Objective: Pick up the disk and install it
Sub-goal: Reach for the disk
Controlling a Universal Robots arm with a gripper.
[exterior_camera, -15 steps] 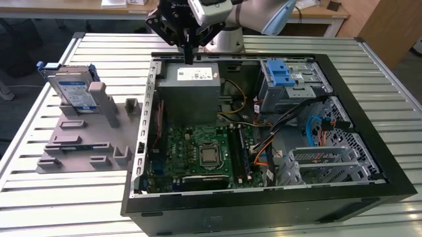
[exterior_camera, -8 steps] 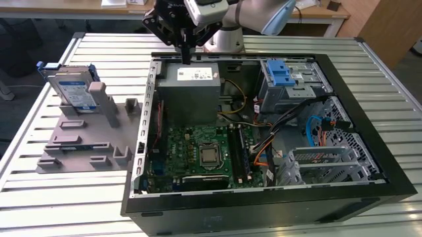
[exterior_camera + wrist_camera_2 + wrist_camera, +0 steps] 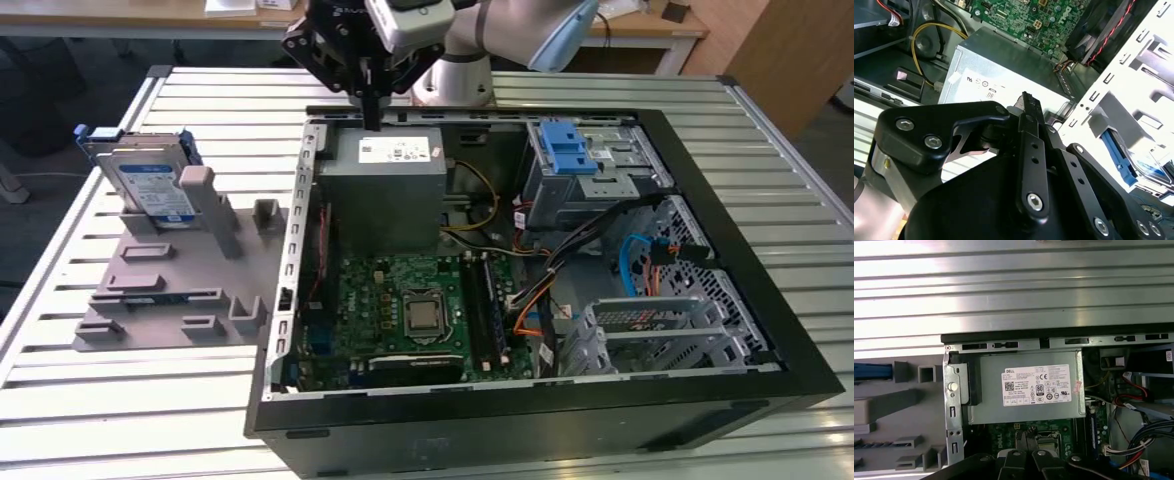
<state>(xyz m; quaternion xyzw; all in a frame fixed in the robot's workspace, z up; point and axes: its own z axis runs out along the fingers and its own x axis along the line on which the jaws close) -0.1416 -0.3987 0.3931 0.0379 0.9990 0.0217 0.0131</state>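
Exterior view catches me pointing straight down, my pincer (image 3: 370, 121) pressed together and empty just above the power supply (image 3: 387, 190) inside the open computer case (image 3: 534, 432), while the disk (image 3: 143, 180) stands on edge in the grey stand (image 3: 147, 295), well apart toward the exterior view's left.

Disk (image 3: 144, 185) stands in the stand (image 3: 147, 312) — seemingly upright — exterior view's left of the case (image 3: 534, 425).

There is one bench (image 3: 120, 400), with one open computer case (image 3: 534, 432), one grey stand (image 3: 160, 295) and one disk (image 3: 144, 182) on it. The case holds one power supply (image 3: 387, 195) and one motherboard (image 3: 358, 292). One robot arm (image 3: 521, 30) carries one claw (image 3: 370, 118).
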